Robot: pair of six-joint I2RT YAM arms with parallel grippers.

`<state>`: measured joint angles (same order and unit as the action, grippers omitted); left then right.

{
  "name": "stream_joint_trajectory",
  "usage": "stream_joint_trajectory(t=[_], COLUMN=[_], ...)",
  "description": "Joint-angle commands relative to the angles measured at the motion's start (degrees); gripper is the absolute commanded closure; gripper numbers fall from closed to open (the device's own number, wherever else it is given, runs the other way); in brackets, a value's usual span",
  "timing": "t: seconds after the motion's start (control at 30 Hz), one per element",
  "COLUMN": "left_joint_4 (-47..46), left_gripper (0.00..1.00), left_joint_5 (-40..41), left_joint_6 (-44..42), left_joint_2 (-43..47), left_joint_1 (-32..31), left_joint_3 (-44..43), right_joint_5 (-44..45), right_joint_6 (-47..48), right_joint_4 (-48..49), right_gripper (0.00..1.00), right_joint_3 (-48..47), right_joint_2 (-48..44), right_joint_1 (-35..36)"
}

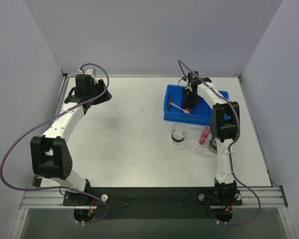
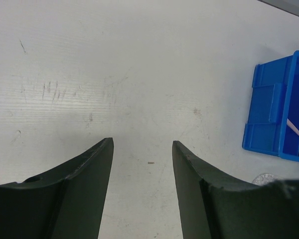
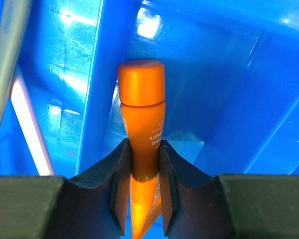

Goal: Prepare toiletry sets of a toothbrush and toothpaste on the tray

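Tray (image 1: 192, 143): clear plastic, flat on the bench (image 1: 129, 134), nearest the right arm's base and just in front of the bin.
Pink tube (image 1: 204, 134): lying on the tray towards its right end, no jaws touching it.
Cup (image 1: 179, 132): round and clear, at the tray's left end.
Bin (image 1: 182, 117): blue, with compartments, just behind the tray; the right arm reaches down into it.
Right jaws: narrowed onto the orange tube, one finger pressed against each side of its body, so they grip it.
Orange tube (image 3: 141, 99): inside the bin, held at mid-body; its cap sticks out past the fingertips, pointing away from the wrist towards a blue wall.
Toothbrush (image 1: 177, 106): pale stick lying slantwise in the bin, left of the gripped tube, not held.
Left jaws: standing open at the far left of the bench, well apart from tray and bin, gripping nothing; only white bench surface shows between the two fingers.
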<state>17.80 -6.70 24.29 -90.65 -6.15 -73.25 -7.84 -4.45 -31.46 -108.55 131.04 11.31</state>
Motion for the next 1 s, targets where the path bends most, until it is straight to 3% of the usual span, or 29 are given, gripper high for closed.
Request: stream_joint_trajectory(t=[0.0, 0.43, 0.97], left_joint_4=[-2.42, -4.88, -7.08], left_gripper=[0.40, 0.40, 0.40], left_joint_5=[-0.42, -2.53, -3.85], left_joint_6=[-0.83, 1.19, 5.85], left_joint_2=[3.11, 5.40, 7.77], left_joint_1=[0.62, 0.26, -1.32], left_joint_3=[-1.28, -1.45, -3.03], right_joint_5=[1.51, 0.72, 0.72], right_joint_6=[0.93, 2.25, 4.10], right_joint_4=[-1.94, 1.31, 2.37], right_gripper=[1.00, 1.00, 1.00], right_joint_3=[-0.87, 0.80, -5.27], right_joint_2=[-6.06, -12.83, -19.77], right_joint_1=[0.03, -0.15, 2.48])
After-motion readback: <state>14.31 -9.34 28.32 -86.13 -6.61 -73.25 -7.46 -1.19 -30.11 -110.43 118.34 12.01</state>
